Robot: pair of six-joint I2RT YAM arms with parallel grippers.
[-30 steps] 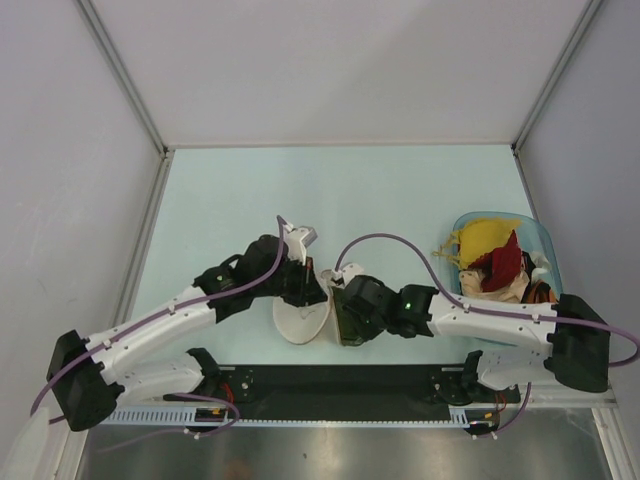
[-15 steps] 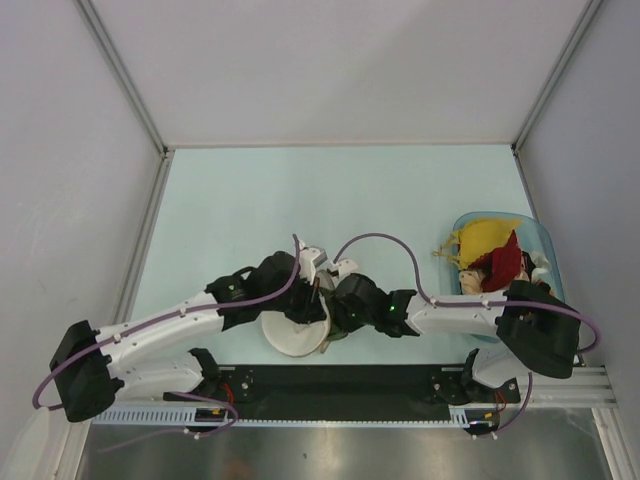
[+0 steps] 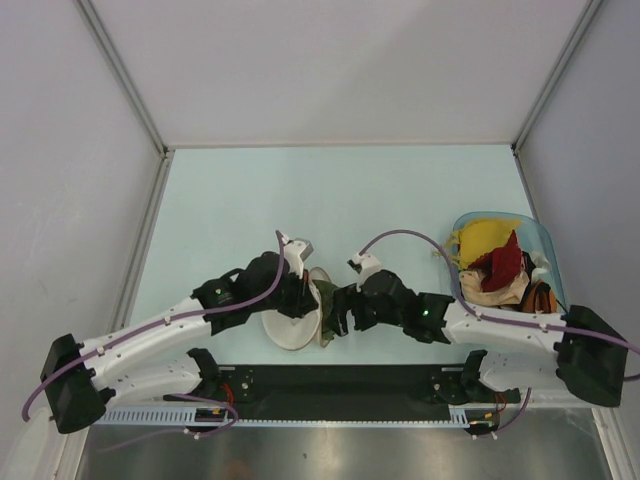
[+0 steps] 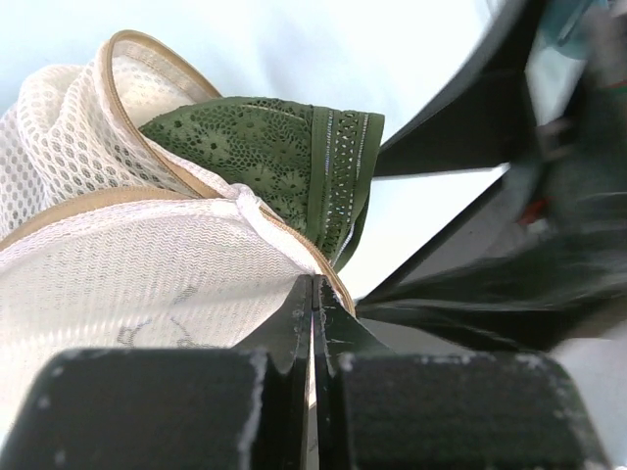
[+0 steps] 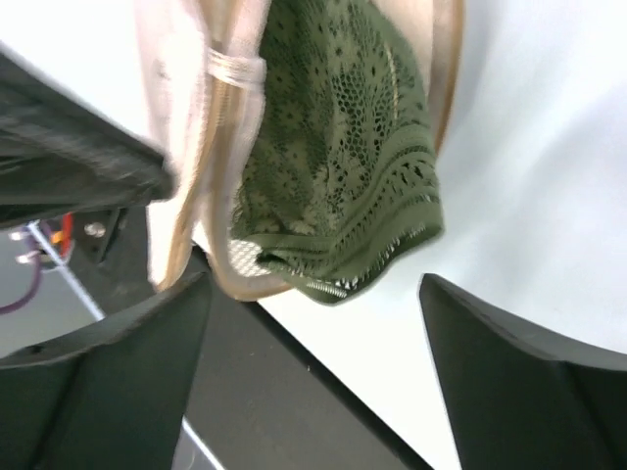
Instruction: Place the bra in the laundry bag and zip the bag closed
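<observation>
The laundry bag (image 3: 289, 326) is a cream mesh clamshell lying near the table's front edge, its lid held up. My left gripper (image 3: 305, 298) is shut on its tan rim (image 4: 315, 262). The dark olive lace bra (image 3: 326, 297) sits in the opening between the two halves, part of it (image 4: 279, 157) hanging out past the rim. My right gripper (image 3: 340, 312) is open just to the right of it with nothing between its fingers. In the right wrist view the bra (image 5: 343, 157) hangs above that gripper (image 5: 314, 286), next to the bag's edge (image 5: 186, 186).
A translucent blue tub (image 3: 541, 243) at the right edge holds yellow (image 3: 482, 238) and red (image 3: 503, 264) garments. The black base rail (image 3: 340, 380) runs just in front of the bag. The right arm's dark fingers (image 4: 460, 127) stand close beside the left gripper.
My right gripper has opened and let go of the bra. The left gripper keeps its hold on the bag's rim.
</observation>
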